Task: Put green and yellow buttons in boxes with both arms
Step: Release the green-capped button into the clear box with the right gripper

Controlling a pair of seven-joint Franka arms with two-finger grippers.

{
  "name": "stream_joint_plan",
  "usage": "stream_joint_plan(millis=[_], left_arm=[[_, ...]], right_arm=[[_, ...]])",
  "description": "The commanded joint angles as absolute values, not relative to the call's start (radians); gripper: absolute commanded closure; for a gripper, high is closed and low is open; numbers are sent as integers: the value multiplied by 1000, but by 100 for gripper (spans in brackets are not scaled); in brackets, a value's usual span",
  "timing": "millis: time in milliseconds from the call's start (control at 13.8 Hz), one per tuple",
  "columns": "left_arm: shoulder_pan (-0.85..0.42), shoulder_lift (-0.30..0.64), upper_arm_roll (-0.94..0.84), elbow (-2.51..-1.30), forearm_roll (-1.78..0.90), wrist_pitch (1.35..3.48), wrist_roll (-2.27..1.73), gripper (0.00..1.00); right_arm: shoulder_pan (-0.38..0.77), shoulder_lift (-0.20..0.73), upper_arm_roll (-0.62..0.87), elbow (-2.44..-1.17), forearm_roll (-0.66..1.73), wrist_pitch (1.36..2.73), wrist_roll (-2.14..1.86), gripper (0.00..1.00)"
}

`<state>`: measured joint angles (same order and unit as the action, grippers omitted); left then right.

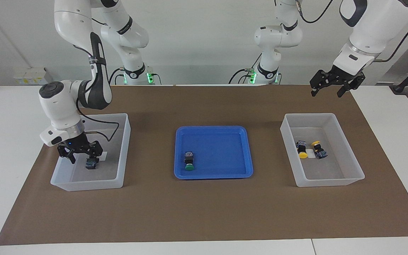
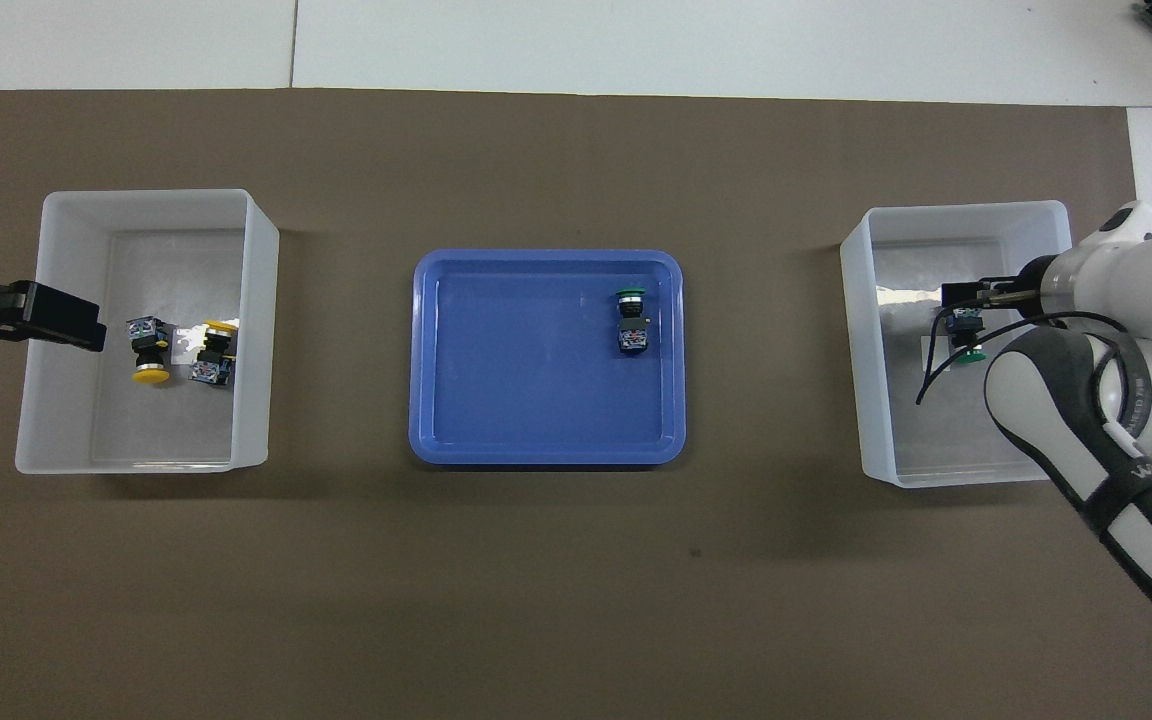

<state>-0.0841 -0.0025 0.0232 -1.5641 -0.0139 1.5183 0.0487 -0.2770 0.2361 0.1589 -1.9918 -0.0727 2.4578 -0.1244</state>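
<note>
Both yellow buttons (image 1: 302,154) and one green button (image 1: 90,163) are boxed; another green button (image 1: 189,166) lies in the blue tray (image 1: 214,174). The right tool (image 1: 80,153) is spread open over its box (image 1: 87,183), empty; the left tool (image 1: 326,90) waits open, empty.

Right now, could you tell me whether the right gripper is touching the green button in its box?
Apart. The facing view shows the right gripper open above the green button, which lies on the floor of the box, fingertips splayed clear of it.

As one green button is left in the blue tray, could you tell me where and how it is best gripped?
The green button lies on its side in the blue tray, cap pointing away from the robots. I would come straight down from above and close across the blocky black-and-grey body, not the round cap, which would probably slip. Both body sides are clear of the tray's walls.
</note>
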Motion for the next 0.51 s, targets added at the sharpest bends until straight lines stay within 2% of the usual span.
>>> stream_joint_plan(millis=[0,218,363,435], left_arm=[[-77,-34,21,-1600,-21,1529,45,0],[-77,-34,21,-1600,-21,1529,46,0],[-77,-34,21,-1600,-21,1529,44,0],[-77,-34,21,-1600,-21,1529,46,0]], right_arm=[[-212,207,164,-1864,-44,2262,-28,0],[-94,216,166,-1760,-46,2168,150,0],[18,221,166,-1740,-58,2189,297,0],[59,254,166,-1697,-49,2195,351,0]])
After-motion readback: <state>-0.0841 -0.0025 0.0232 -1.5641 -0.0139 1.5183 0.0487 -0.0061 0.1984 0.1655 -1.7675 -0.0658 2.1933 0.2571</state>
